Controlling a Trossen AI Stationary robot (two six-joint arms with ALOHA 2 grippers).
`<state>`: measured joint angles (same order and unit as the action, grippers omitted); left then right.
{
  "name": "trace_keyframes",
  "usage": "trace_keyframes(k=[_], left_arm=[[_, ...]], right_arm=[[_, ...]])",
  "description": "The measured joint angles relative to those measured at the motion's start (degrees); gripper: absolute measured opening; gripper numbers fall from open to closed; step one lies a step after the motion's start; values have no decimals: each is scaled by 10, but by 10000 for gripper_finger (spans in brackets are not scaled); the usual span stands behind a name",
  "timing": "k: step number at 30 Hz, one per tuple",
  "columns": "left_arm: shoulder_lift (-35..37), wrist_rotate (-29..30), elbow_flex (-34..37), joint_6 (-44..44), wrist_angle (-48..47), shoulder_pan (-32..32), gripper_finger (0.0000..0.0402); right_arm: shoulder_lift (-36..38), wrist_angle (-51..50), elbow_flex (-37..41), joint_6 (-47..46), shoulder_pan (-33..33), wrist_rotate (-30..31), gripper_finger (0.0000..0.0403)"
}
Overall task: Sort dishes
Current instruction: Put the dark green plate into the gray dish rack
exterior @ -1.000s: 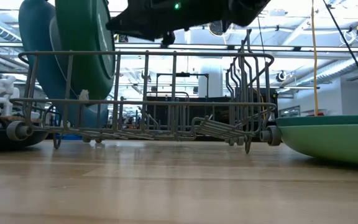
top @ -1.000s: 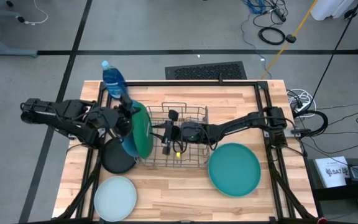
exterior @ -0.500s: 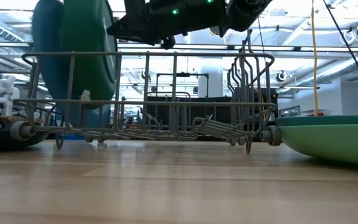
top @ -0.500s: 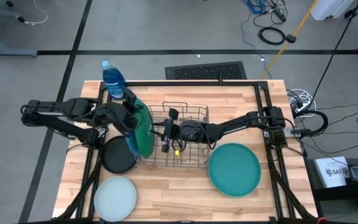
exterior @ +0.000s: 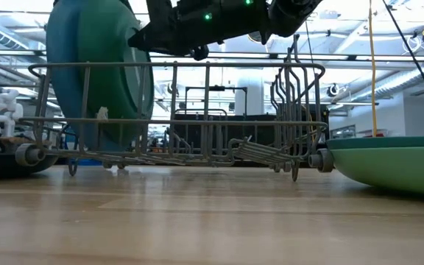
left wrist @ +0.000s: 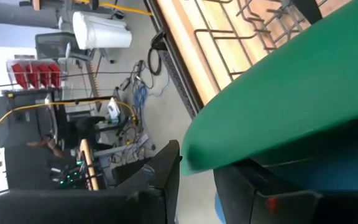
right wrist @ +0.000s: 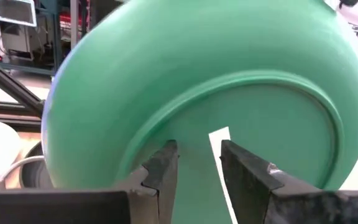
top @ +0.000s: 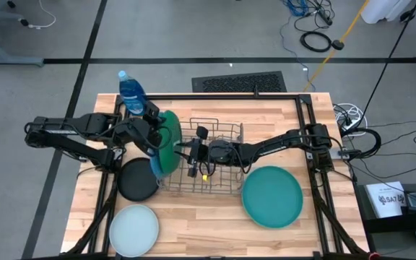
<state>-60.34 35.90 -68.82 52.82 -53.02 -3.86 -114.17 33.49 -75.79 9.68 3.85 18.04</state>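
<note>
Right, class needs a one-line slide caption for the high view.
Left hand stands the dark green plate upright at the wire rack's end, right hand over the rack; other plates lie flat on the table.

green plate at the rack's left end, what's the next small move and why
Probably ease it further down until it seats. The left gripper holds the dark green plate upright, with the blue plate behind it, at the left end of the rack. In the low view both plates still rise well above the rack's top rail. The right gripper faces the green plate from above the rack, jaws open.
</note>
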Motion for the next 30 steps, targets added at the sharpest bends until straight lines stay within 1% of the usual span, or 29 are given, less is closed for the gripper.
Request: trace_keyframes(k=[7,12,14,21,26,30], left_arm=[[4,27,0,0,2,0,96],[10,101,0,2,2,-6,96],[15,112,0,7,3,-9,96],[42,113,0,15,28,-25,96],[68,114,0,3,93,-38,96],[83,79,0,-40,126,-46,96]], right_arm=[[0,-12,0,-13,-9,0,116],[0,-13,0,-13,-13,0,116],[0,-14,0,-13,-16,-2,116],[0,-25,0,-15,-29,-2,116],[0,-36,0,-16,-34,-4,116],[0,-55,0,-7,-35,-4,116]])
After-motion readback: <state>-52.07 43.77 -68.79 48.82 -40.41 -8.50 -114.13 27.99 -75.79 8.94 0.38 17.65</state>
